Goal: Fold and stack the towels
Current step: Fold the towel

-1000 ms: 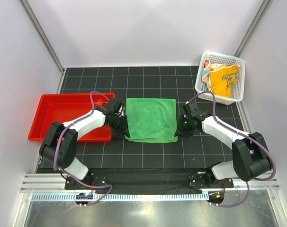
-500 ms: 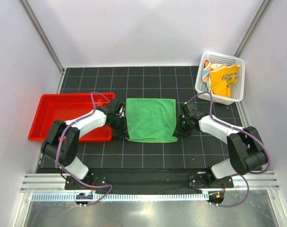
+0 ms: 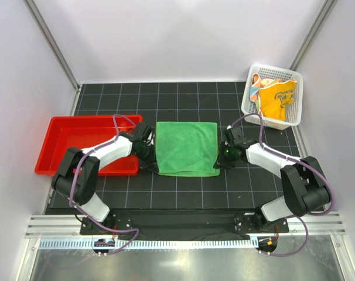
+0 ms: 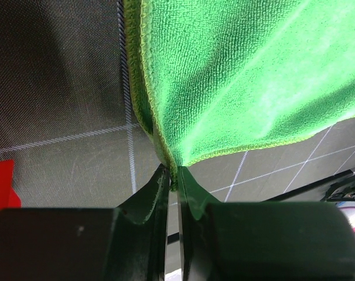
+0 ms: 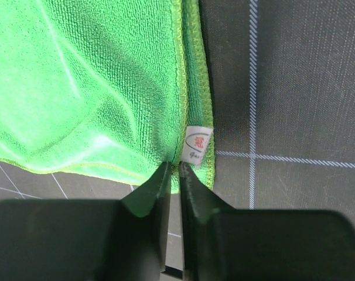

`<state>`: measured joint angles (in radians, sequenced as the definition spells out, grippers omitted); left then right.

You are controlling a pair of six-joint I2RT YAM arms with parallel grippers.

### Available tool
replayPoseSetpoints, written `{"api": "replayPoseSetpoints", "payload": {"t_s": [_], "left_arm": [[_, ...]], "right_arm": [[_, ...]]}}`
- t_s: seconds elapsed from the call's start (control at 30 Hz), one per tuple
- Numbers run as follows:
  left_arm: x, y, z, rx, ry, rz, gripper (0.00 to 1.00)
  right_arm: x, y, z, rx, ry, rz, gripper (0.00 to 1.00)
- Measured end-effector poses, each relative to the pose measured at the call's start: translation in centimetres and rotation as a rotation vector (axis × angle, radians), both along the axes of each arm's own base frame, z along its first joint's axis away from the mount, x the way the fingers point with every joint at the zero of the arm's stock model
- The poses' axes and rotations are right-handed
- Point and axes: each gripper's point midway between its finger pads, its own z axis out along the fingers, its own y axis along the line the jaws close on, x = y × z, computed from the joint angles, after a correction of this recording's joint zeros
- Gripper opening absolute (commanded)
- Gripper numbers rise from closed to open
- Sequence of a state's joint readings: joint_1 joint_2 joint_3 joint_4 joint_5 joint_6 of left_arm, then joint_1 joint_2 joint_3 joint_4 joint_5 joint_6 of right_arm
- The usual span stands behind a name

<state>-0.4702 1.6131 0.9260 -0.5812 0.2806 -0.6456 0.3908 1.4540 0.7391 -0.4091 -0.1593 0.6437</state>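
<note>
Left wrist view: the left claw (image 4: 173, 175) is narrowed to a slit, with the near-left corner of the green towel (image 4: 253, 76) nipped between its tips.
Right wrist view: the right claw (image 5: 173, 171) is likewise almost closed. It holds the near-right corner, just beside a sewn-in tag (image 5: 198, 143).
Towel: it lies spread flat on the counter (image 3: 183, 193) between the two arms. Its side hems look doubled, so it is probably folded once already.
Around it: the tray (image 3: 72, 143) sits just left of the towel. The basket (image 3: 275, 66) stands at the far right, well apart from it.
In the basket: an orange towel (image 3: 278, 99) is bunched up against a second patterned cloth (image 3: 256, 86).
Step, as judged: both near corners are pinched, ready to be lifted and carried toward the far edge for the next fold.
Risk – slip: each bite takes only the very tip of a corner. A thin hold could let go mid-lift and leave the fold skewed.
Risk – layers: if only the upper layer is caught, the layers would part as the corners rise.
Risk – uneven lift: if one arm leads the other, the cloth would drag sideways, possibly onto the tray rim.
Writing: the tag carries a small red mark and a line of dark script, too small to read. No other label or brand shows.
</note>
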Motion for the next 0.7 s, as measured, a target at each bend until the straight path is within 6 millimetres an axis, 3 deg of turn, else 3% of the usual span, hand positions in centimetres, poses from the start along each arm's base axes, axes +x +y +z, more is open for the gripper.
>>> {"api": "replayPoseSetpoints", "payload": {"t_s": [0.23, 0.53, 0.7], "left_arm": [[0.0, 0.0, -0.2, 0.003, 0.007, -0.001, 0.12], [0.0, -0.1, 0.0, -0.004, 0.007, -0.004, 0.17], [-0.1, -0.3, 0.0, -0.014, 0.013, -0.007, 0.18]], "right_arm": [[-0.3, 0.0, 0.0, -0.002, 0.007, 0.016, 0.01], [-1.0, -2.1, 2.0, -0.118, 0.028, 0.024, 0.01], [-1.2, -2.5, 1.9, -0.141, 0.038, 0.043, 0.01]]}}
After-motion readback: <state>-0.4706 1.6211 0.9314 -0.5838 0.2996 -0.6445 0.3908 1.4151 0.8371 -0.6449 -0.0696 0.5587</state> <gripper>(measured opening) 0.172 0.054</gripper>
